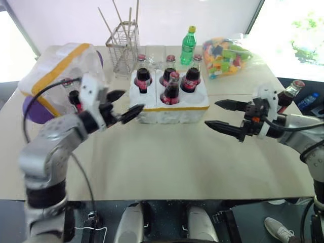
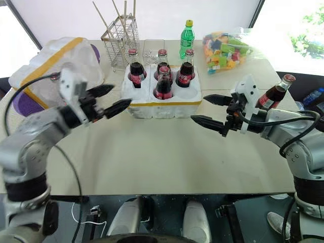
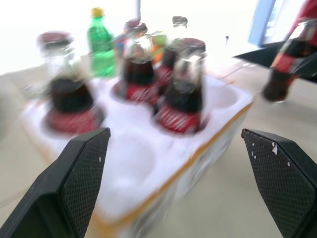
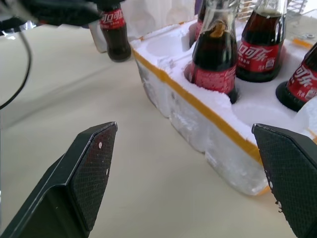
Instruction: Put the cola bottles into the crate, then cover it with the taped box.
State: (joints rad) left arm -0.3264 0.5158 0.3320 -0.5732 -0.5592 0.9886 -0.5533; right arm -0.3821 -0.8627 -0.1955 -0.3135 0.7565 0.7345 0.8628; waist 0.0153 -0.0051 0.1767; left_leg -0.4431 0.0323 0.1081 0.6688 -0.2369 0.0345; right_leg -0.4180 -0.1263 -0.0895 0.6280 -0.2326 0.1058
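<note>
The crate [image 1: 174, 110], a low white foam tray with a yellow band, sits mid-table with several cola bottles [image 1: 172, 89] standing in its holes; two near holes are empty [image 3: 130, 154]. Another cola bottle [image 1: 289, 94] stands on the table behind my right gripper [image 1: 211, 114]. One more [image 4: 113, 30] stands left of the crate by the taped box [image 1: 59, 68]. My left gripper [image 1: 129, 103] hovers open and empty just left of the crate. The right gripper is open and empty to the crate's right, pointing at it.
A wire rack with sticks [image 1: 123, 46] stands behind the crate. A green plastic bottle [image 1: 188, 45] and a bag of colourful pieces [image 1: 226, 56] are at the back right. Bare tabletop [image 1: 167, 157] lies in front of the crate.
</note>
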